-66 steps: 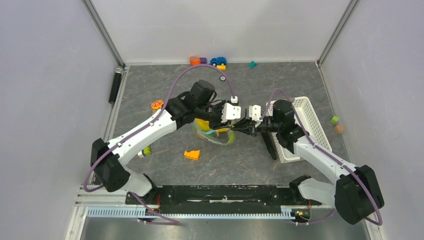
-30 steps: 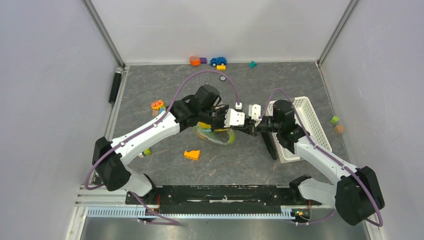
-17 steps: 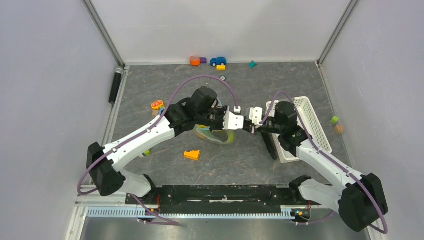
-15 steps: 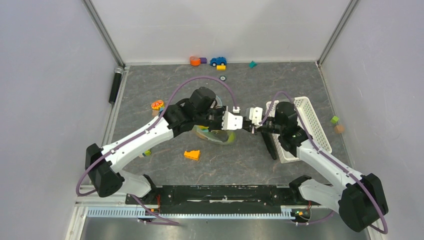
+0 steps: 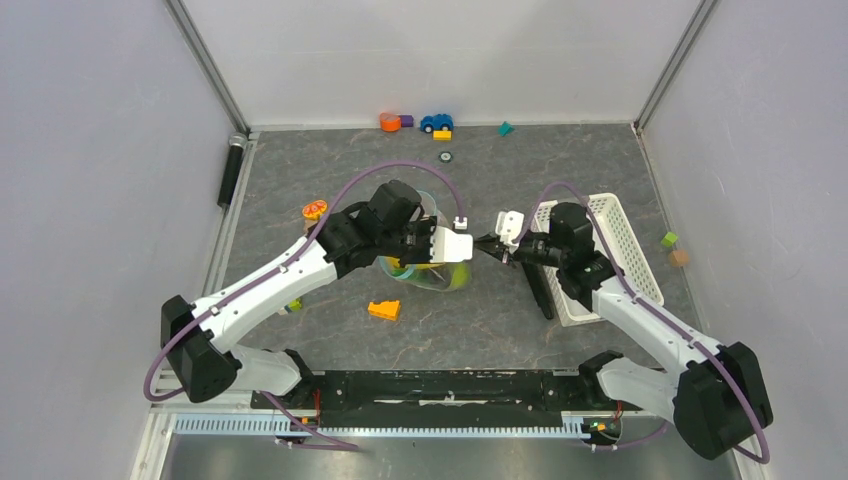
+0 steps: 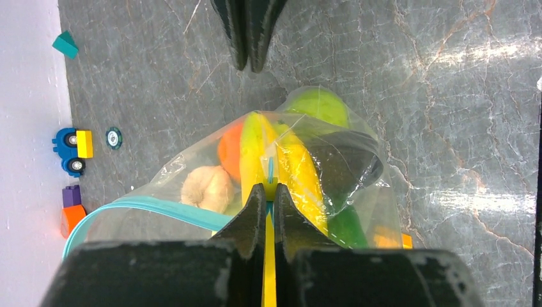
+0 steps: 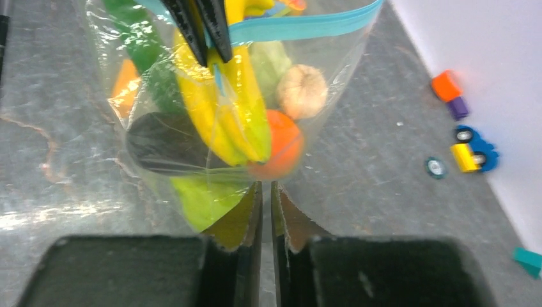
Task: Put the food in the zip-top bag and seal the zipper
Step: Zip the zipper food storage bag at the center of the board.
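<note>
The clear zip-top bag (image 6: 358,147) hangs from my left gripper (image 6: 268,192), which is shut on the teal zipper (image 6: 160,208) where the strip passes between its fingers. Inside the bag lies the food: a yellow piece (image 6: 297,166), an orange one (image 6: 229,150), a pale bulb (image 6: 208,188), and light green (image 6: 319,105) and dark green (image 6: 348,227) pieces. My right gripper (image 7: 262,185) is shut on nothing, just right of the bag (image 7: 211,160) and apart from it. From above, the bag (image 5: 432,274) sits under the left wrist and the right gripper (image 5: 485,245) faces it.
A white slotted basket (image 5: 612,250) stands under the right arm. An orange stepped wedge (image 5: 384,310) lies in front of the bag. A toy car (image 5: 436,122), blocks (image 5: 390,121) and a wheel (image 5: 445,156) lie at the back wall. An orange toy piece (image 5: 315,210) is at the left.
My left gripper has pulled back to the left with the bag, opening a gap to the right gripper. The right jaws have closed a little further and no longer touch the bag.
</note>
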You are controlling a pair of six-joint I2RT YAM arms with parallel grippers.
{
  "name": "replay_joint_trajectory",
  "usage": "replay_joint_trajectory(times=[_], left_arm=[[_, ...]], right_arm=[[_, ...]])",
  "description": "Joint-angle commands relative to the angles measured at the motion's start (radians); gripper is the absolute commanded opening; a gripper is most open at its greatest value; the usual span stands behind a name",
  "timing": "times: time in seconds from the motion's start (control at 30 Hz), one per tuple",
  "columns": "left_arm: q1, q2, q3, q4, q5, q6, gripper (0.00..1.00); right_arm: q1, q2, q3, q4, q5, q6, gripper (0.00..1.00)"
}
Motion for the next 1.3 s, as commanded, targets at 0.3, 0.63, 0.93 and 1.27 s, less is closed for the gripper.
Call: replay_joint_trajectory(times=[0.3, 0.63, 0.93, 1.27], left_arm=[[0.003, -0.054, -0.004, 0.111, 0.132, -0.050, 0.02], [0.003, -0.089, -0.027, 0.105, 0.135, -0.045, 0.02], [0.003, -0.089, -0.053, 0.112, 0.000, -0.022, 0.02], [0.009, -0.118, -0.079, 0.100, -0.118, 0.018, 0.02]], right_arm=[[0.107, 0.101, 0.010, 0.284, -0.146, 0.177, 0.63], [0.129, 0.137, 0.025, 0.296, -0.039, 0.220, 0.18], [0.130, 0.074, -0.059, 0.406, 0.027, 0.255, 0.00], [0.130, 0.034, -0.101, 0.349, 0.123, 0.235, 0.00]])
